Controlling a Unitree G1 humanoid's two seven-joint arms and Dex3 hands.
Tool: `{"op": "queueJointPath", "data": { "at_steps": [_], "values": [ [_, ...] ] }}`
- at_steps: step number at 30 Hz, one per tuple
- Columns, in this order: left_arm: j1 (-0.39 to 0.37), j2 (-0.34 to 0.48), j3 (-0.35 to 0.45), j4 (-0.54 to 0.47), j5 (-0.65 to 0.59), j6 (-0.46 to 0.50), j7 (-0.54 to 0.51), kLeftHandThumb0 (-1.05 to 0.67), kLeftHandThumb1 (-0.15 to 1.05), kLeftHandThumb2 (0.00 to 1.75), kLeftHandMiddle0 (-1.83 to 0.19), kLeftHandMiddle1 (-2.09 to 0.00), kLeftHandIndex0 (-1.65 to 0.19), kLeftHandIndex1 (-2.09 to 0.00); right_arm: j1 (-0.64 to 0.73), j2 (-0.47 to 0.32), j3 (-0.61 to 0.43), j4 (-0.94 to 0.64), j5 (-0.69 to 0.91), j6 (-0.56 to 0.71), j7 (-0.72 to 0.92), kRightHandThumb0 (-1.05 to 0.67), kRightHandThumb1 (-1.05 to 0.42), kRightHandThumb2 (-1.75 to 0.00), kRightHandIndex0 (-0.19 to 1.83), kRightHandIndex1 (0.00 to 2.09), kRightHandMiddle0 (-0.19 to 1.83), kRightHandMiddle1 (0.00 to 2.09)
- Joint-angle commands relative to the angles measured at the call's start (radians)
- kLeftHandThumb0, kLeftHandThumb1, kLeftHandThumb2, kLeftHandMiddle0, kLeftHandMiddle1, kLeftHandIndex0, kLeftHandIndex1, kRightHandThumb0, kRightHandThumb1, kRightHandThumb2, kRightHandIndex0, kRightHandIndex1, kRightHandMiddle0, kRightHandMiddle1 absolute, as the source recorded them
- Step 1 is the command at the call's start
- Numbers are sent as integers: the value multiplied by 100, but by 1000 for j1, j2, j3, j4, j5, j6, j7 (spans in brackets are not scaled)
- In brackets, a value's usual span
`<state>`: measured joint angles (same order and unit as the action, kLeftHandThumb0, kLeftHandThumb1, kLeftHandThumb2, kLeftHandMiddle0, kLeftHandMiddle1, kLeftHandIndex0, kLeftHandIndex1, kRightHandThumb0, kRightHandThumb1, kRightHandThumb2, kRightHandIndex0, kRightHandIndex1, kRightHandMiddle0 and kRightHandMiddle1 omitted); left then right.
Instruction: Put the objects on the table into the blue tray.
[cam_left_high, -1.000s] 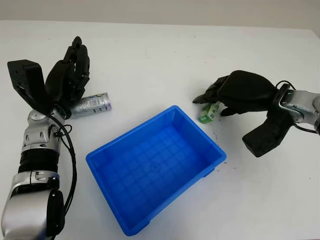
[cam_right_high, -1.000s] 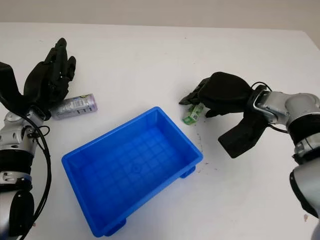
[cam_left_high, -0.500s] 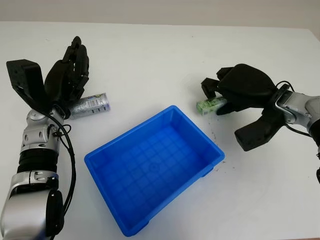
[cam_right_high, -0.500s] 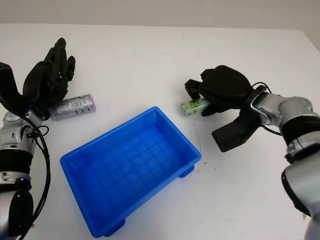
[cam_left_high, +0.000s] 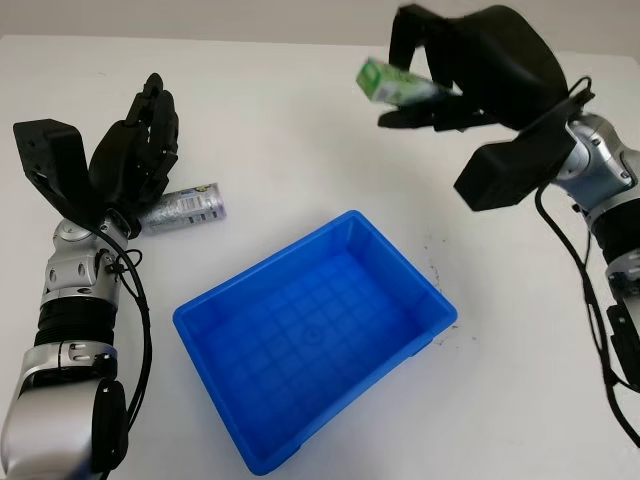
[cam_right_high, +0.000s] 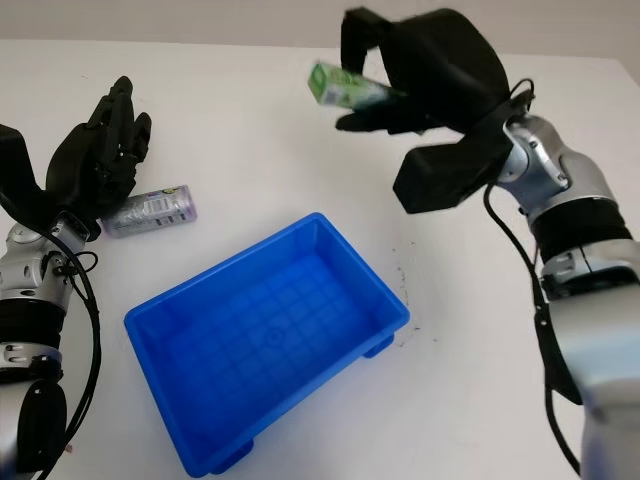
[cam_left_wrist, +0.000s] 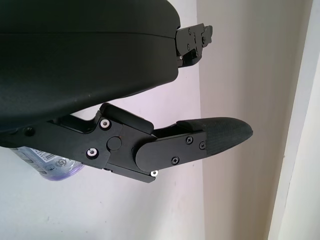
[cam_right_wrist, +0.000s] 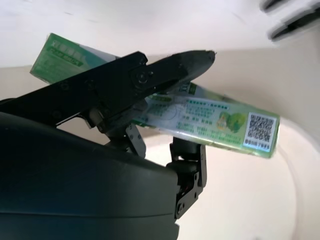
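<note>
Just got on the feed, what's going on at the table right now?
The right hand grips a green box and holds it in the air beyond the blue tray, not yet over it. The tray has nothing in it. A silver can lies on its side on the white table to the left of the tray, and the left hand, open, is right beside it without holding it. So one thing is on its way and the other is untouched.

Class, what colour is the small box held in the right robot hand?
Green and white small box, seen best in the right wrist view.
</note>
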<state>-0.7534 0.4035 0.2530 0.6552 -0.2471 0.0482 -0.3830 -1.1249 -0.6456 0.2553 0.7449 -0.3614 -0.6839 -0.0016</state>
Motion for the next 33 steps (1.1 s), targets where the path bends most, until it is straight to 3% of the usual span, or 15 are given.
{"op": "queueJointPath", "data": {
  "at_steps": [1,3,8,13,18,22,24,28,30,33],
  "values": [
    [-7,8,1,-8,4,0,4,-73,105,61,19,0,19,0,43,13,-44,-153,65,74,77,-44,-105,-33,121,209,62,209],
    [-7,6,-1,-5,6,-4,5,-73,105,61,19,0,19,0,92,22,-72,-327,129,200,175,-44,-105,-33,120,209,69,209],
    [-6,3,-4,-5,7,-8,7,-73,105,61,19,0,19,0,190,14,-102,-736,261,600,411,-39,-105,-34,140,209,111,209],
    [-7,1,-6,-10,8,-5,14,-72,105,62,19,0,19,0,238,-24,-103,-1028,343,926,604,-36,-105,-38,129,209,87,209],
    [-10,-5,-5,-11,6,-4,16,-73,105,61,19,0,19,0,224,-72,-77,-1170,369,1130,759,-32,-105,-36,132,209,87,209],
    [-8,-11,-5,-16,4,-6,18,-73,105,60,19,0,19,0,227,-108,-37,-1178,359,1142,860,-29,-105,-27,135,209,84,209],
    [-6,-12,-5,-19,6,-8,19,-73,105,60,19,0,19,0,222,-140,4,-1181,323,1159,912,-39,-105,-25,122,209,79,209],
    [0,-14,-4,-28,3,-6,21,-73,105,60,19,0,19,0,272,-141,32,-1164,284,1111,934,-59,-105,-47,97,209,48,209],
    [4,-15,-2,-28,2,-9,18,-73,105,60,19,0,19,0,307,-133,42,-1152,251,1064,916,-70,-105,-54,62,209,21,201],
    [6,-17,-1,-28,2,-11,17,-73,105,59,19,0,19,0,360,-108,52,-1111,200,945,864,-87,-105,-62,25,188,15,167]
  ]
}}
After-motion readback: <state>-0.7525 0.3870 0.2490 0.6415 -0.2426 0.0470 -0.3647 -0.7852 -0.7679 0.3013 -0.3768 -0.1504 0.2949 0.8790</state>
